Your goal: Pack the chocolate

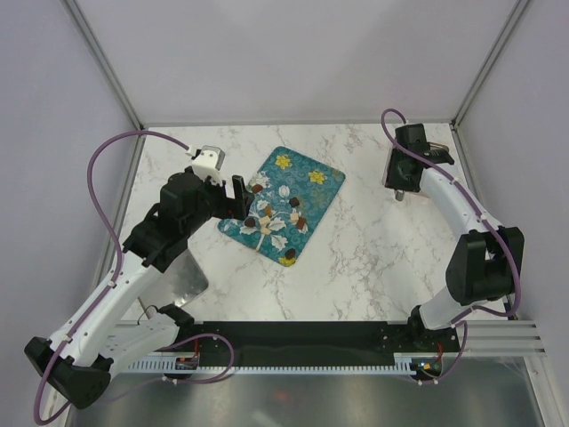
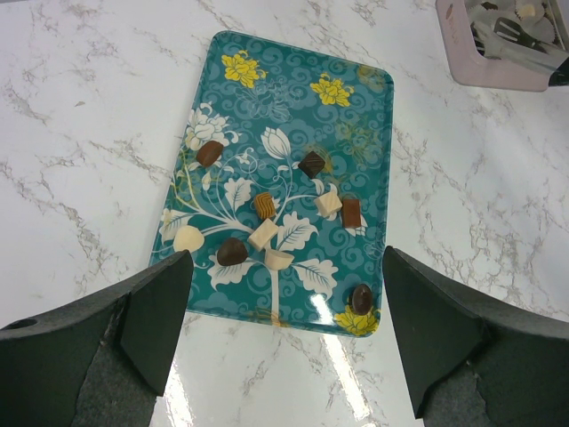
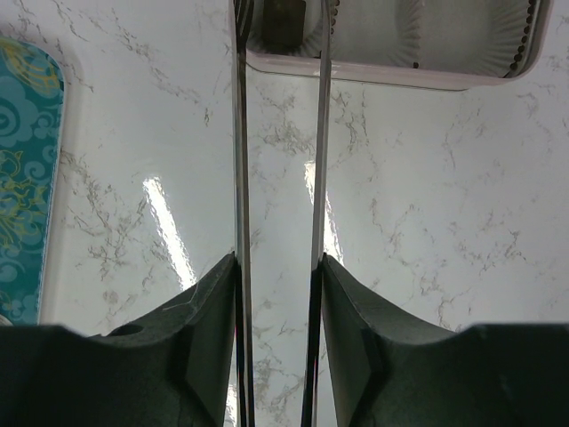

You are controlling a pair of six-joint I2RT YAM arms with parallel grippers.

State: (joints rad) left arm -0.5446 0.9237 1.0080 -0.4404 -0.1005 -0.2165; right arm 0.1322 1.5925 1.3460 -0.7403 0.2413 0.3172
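Observation:
Several chocolates, dark brown (image 2: 232, 252) and pale tan (image 2: 263, 234), lie scattered on the teal flowered tray (image 2: 267, 80) (image 1: 302, 173). My left gripper (image 2: 283, 329) (image 1: 238, 197) hovers over the tray's near edge, open and holding nothing. My right gripper (image 3: 280, 267) (image 1: 404, 173) is shut on a pair of metal tongs (image 3: 240, 160). The tongs' blades reach into a pink box (image 3: 391, 76) (image 2: 498, 44). A brown chocolate (image 3: 286, 16) sits between the blade tips inside the box.
The pink box holds pleated paper cups and stands right of the tray on the marble table (image 1: 356, 258). A shiny metal plate (image 1: 182, 276) lies at the table's left edge. Grey walls close in the table on three sides.

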